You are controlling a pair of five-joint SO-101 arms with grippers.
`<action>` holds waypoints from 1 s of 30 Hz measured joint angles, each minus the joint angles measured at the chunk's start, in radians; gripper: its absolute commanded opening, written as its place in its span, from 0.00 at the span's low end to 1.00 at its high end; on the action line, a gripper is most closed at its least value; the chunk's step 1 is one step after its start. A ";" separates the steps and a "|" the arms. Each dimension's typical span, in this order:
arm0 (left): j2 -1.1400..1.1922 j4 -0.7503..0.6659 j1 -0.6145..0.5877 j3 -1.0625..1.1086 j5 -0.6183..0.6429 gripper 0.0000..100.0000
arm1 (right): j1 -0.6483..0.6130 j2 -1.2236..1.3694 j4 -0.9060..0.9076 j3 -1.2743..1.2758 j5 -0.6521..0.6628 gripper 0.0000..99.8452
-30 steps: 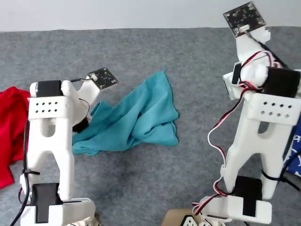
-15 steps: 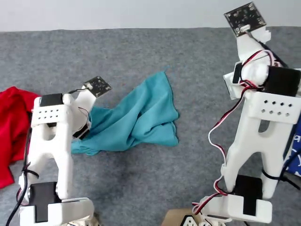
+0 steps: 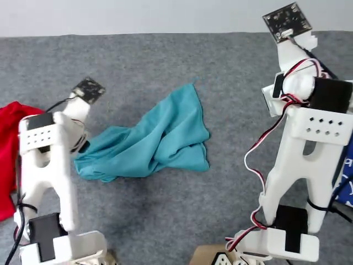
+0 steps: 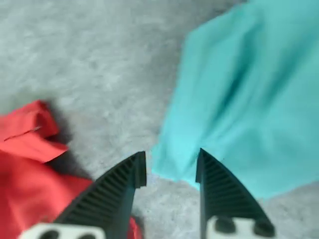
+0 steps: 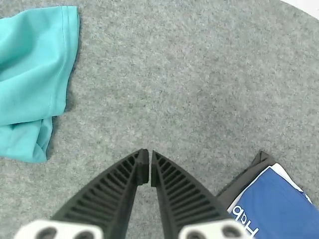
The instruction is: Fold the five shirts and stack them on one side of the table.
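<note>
1. Teal cloth is showing through the gap between the jaws of my left gripper. I am reading that as the bunched edge of the teal shirt lying below the open jaws, with the rest trailing away from the gripper across the grey surface.
2. My right gripper is hanging closed and holding nothing, well apart from the teal shirt, with a blue garment lying near it.
3. Progress is looking slight. The teal shirt is lying rumpled, the red shirt is sitting in a heap just beside the left gripper, and I am judging all the folding and stacking as still ahead.
4. Compared with a second ago, the left arm is sitting further out towards the red shirt. The teal shirt's end is lying where it was, while the right arm is looking unmoved.
</note>
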 measured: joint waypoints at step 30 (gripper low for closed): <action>0.623 0.454 -0.040 -0.683 -0.152 0.21 | -0.057 0.038 0.000 0.101 0.000 0.01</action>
